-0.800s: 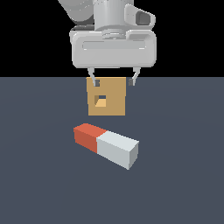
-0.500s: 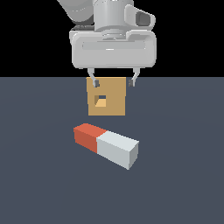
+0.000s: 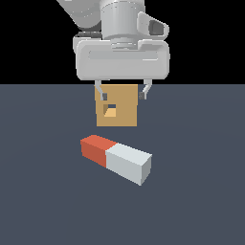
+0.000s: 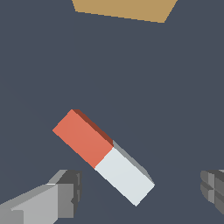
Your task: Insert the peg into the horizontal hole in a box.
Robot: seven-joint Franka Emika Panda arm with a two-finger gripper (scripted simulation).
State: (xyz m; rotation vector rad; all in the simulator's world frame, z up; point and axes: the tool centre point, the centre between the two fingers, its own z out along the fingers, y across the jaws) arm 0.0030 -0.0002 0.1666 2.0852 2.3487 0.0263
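The peg [image 3: 116,158] lies flat on the dark floor, its red-orange part toward the exterior view's left and its white-grey part toward the right. It also shows in the wrist view [image 4: 103,155], lying askew. The tan box [image 3: 117,112] stands behind it, with the small square hole [image 3: 110,111] in its face. My gripper [image 3: 122,94] hangs high above the floor, open and empty, its fingertips [image 3: 143,94] in front of the box's upper part. In the wrist view the fingers [image 4: 65,194] flank the peg's white end from well above it.
The dark grey floor [image 3: 201,201] spreads all round the peg and box. Only the box's edge [image 4: 122,9] shows in the wrist view. No other objects are in view.
The gripper has shifted slightly, a little lower and toward the exterior view's left. The peg and box have not moved.
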